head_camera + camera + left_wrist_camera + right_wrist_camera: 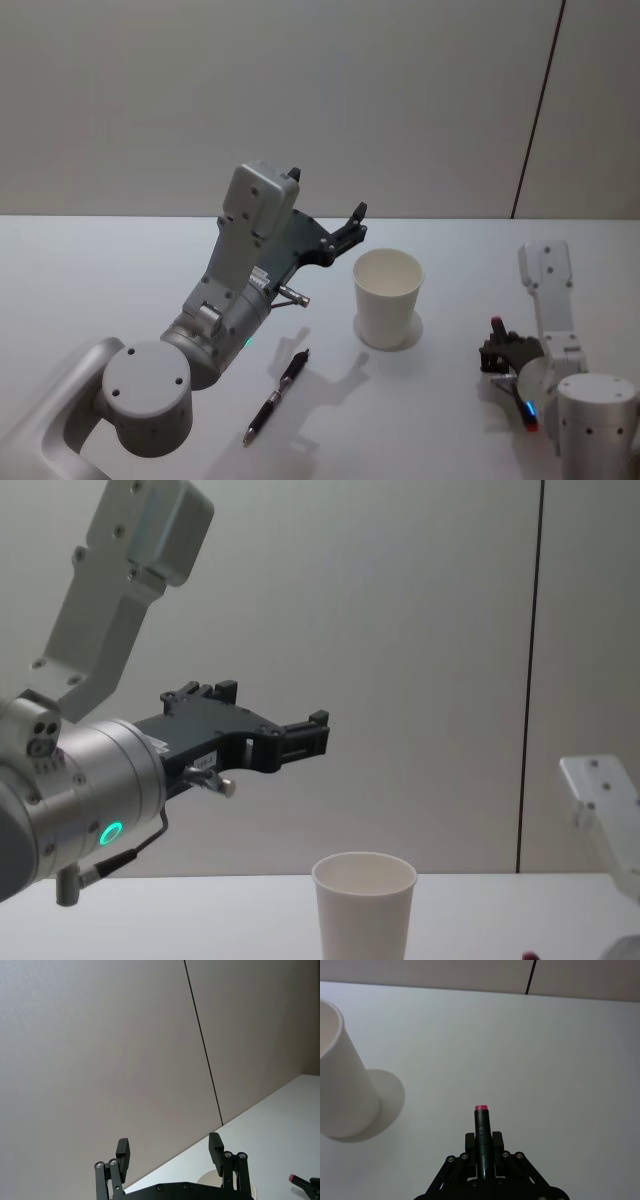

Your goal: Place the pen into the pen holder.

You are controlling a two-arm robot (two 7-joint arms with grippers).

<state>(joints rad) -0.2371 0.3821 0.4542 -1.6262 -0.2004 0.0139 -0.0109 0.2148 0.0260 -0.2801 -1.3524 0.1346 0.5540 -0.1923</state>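
- The pen (481,1119) is gripped by the closed fingers of the right gripper (503,348), low over the table (110,280), right of the paper cup (388,295).
- The left gripper (352,228) is raised left of the cup, fingers spread wide.
- A second black pen (277,395) is laid nearer, left of the cup.

No readable text, labels, brands or numbers on anything.

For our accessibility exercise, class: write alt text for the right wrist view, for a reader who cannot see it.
The right gripper has its jaws shut on a black pen with a red end, pointing out over a white table. A white paper cup stands upright nearby, apart from the pen.
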